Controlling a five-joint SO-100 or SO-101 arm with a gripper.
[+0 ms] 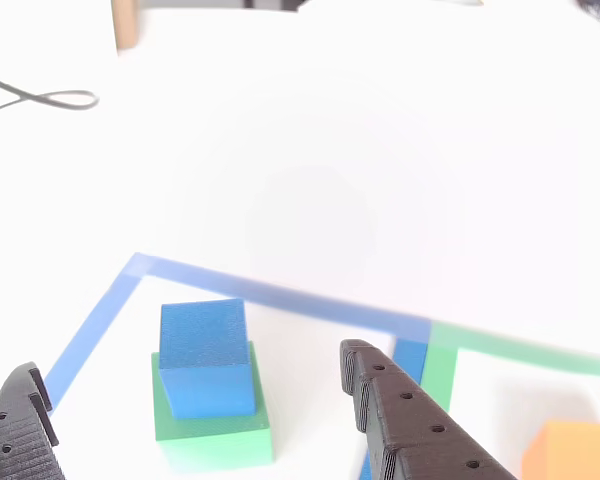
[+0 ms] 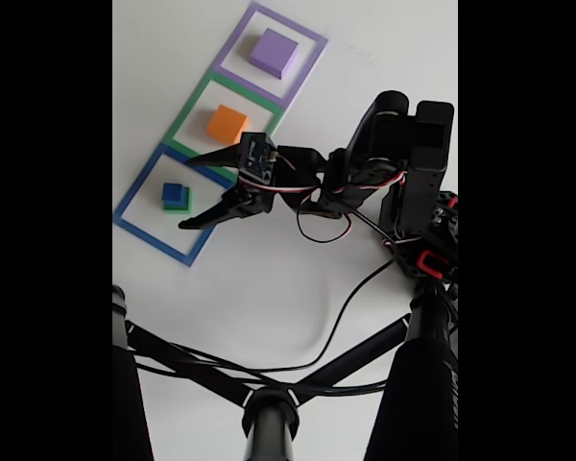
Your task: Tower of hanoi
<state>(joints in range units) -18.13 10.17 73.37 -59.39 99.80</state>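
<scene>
The small blue cube (image 1: 205,355) sits on the green block (image 1: 215,432), slightly turned, inside the blue square outline (image 1: 90,320). In the fixed view this blue cube (image 2: 174,190) on the green block (image 2: 180,203) lies at the left. The orange-yellow block (image 2: 227,123) rests in the green outline and also appears at the lower right as the orange-yellow block (image 1: 575,450). The purple block (image 2: 274,51) lies in the purple outline. My gripper (image 1: 190,365) is open, one finger on either side of the stack and a little short of it, as the gripper (image 2: 189,193) shows from above.
The arm's base and motors (image 2: 418,182) stand to the right on the white table (image 2: 269,279). Black stand tubes (image 2: 269,384) and cables (image 2: 346,307) cross the lower part. A thin cable loop (image 1: 50,99) lies at the far left.
</scene>
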